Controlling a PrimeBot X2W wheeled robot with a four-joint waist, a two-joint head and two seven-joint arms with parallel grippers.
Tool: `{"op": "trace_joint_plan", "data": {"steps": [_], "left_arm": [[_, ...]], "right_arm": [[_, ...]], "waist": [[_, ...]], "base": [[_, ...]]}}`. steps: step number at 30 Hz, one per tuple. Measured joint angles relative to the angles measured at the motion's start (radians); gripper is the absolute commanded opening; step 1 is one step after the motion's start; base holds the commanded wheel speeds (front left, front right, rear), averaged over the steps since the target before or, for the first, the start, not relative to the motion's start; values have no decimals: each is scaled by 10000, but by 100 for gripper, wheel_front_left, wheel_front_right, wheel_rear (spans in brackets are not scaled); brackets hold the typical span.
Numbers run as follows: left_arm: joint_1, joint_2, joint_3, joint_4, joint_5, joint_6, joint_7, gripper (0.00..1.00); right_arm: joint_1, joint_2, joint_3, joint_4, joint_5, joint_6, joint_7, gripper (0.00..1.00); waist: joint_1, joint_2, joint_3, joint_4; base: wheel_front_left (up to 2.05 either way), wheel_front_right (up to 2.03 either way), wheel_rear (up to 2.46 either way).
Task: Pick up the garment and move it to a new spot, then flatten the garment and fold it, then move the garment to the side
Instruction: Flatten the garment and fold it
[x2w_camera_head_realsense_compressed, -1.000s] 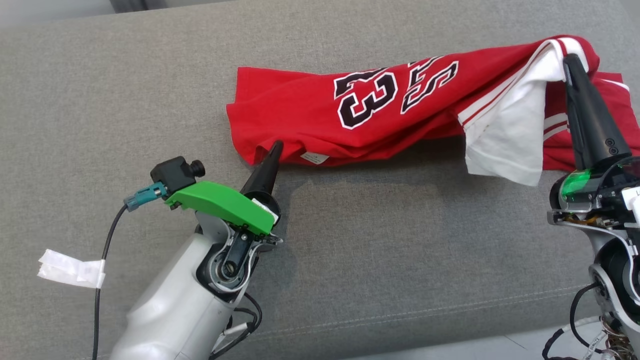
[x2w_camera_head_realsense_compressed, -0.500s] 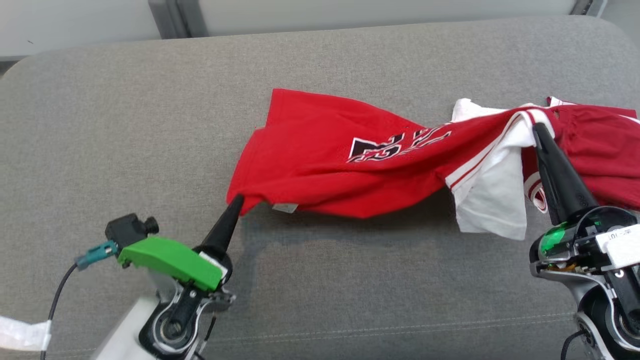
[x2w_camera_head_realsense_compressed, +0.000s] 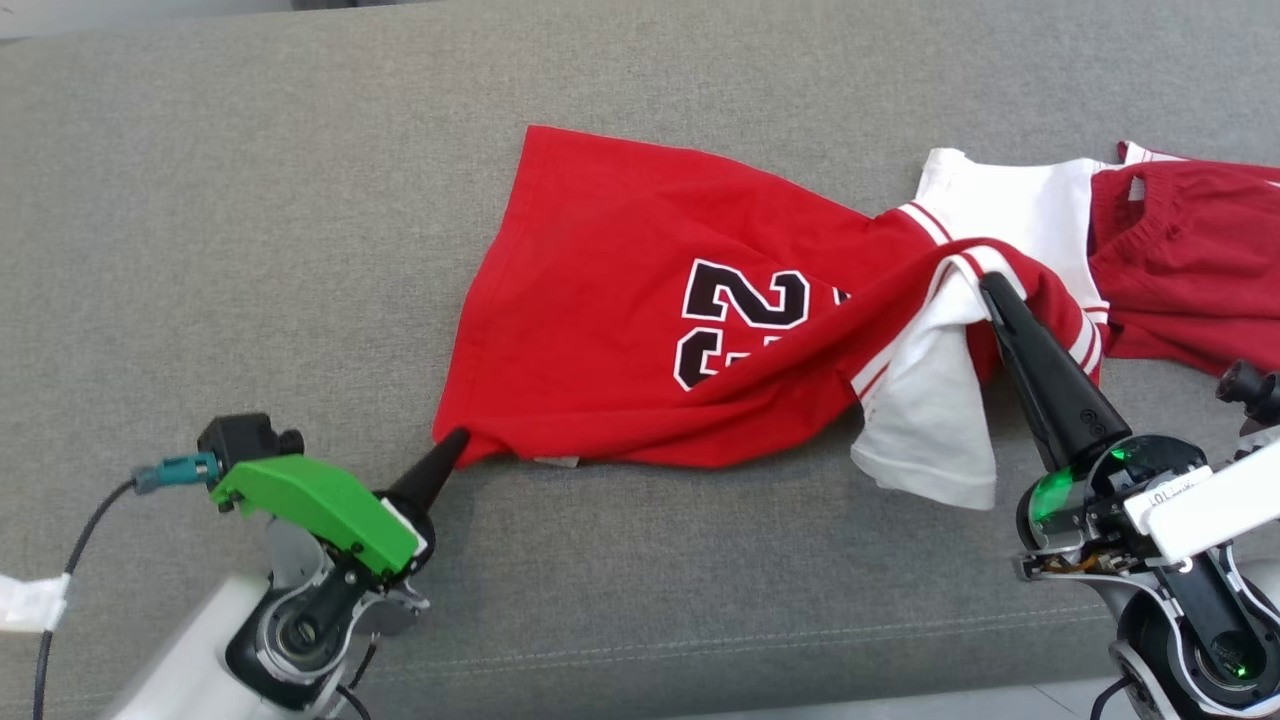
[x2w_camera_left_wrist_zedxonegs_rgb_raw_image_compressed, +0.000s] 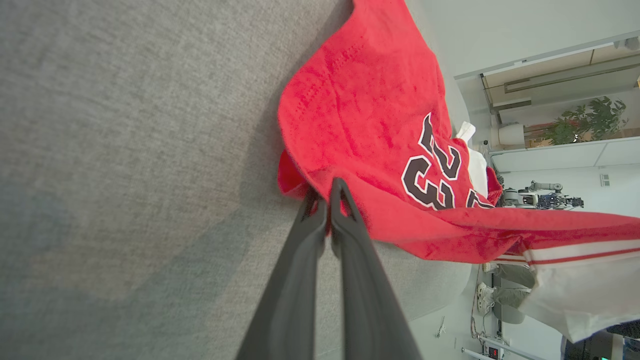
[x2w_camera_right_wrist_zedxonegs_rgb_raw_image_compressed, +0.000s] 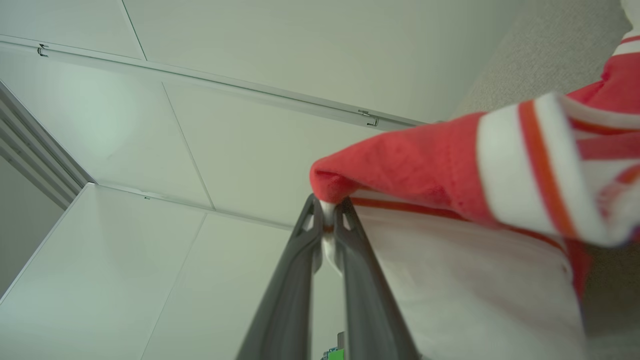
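L claw (x2w_camera_head_realsense_compressed: 455, 440): jaws pinched tight on the near-left hem corner of the jersey (x2w_camera_head_realsense_compressed: 600, 300). The L wrist view shows the red cloth nipped at the very tips. R claw (x2w_camera_head_realsense_compressed: 990, 285): closed on a bunched fold at the jersey's right end, w/ red trim and white cloth caught between the fingers (x2w_camera_right_wrist_zedxonegs_rgb_raw_image_compressed: 350, 250).

Count: 2 claws, 1 jersey. There's also 1 patch of darker red cloth (x2w_camera_head_realsense_compressed: 1190, 250) at the jersey's far right, can't tell if it's a separate piece.

Jersey: bright red, black digits w/ white outline. They read "23" in the L wrist view and are part-folded in the head view. It has white side panels and red-white stripe trim. The left half lies fairly flat on the grey cushion (x2w_camera_head_realsense_compressed: 250, 250). The right half is twisted and lifted toward the R claw, w/ a white flap hanging below it.

Room: wide bare cushion left of the jersey, plus a bare strip between the jersey and the cushion's near seam (x2w_camera_head_realsense_compressed: 700, 640). Beyond the jersey there's cushion up to the top of the head view. Far left of the jersey are white tape (x2w_camera_head_realsense_compressed: 30, 600) and a cable (x2w_camera_head_realsense_compressed: 70, 540).
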Motion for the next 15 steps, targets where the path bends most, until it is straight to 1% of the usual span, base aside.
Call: {"op": "trace_joint_plan", "data": {"steps": [1, 4, 5, 6, 12, 15], "left_arm": [[-259, 10, 33, 15, -6, 71, 81, 36], [-926, -15, 54, 73, -6, 198, 318, 46], [-1085, -29, 52, 136, -2, 249, 382, 88], [-1210, -52, 44, 224, 27, 278, 395, 100], [-1693, -228, -228, 748, 426, 408, 738, 100], [-1949, -316, -288, 1045, 535, 426, 734, 100]], "right_arm": [[-104, 4, 73, 2, -35, 0, 35, 0], [-311, 77, 282, 40, -73, 0, 58, 0], [-352, 105, 349, 82, -84, 0, 107, 0], [-401, 134, 418, 140, -84, 0, 134, 0], [-460, 355, 585, 428, -138, 0, 140, 0], [-460, 399, 522, 483, -159, 0, 109, 0]], "waist": [[0, 0, 83, -45], [0, 0, 279, -232], [0, 0, 332, -304], [0, 0, 379, -380], [0, 0, 591, -820], [0, 0, 687, -945]], "base": [[0, 0, 0], [0, 0, 0], [0, 0, 0], [0, 0, 0], [0, 0, 0], [0, 0, 0]]}}
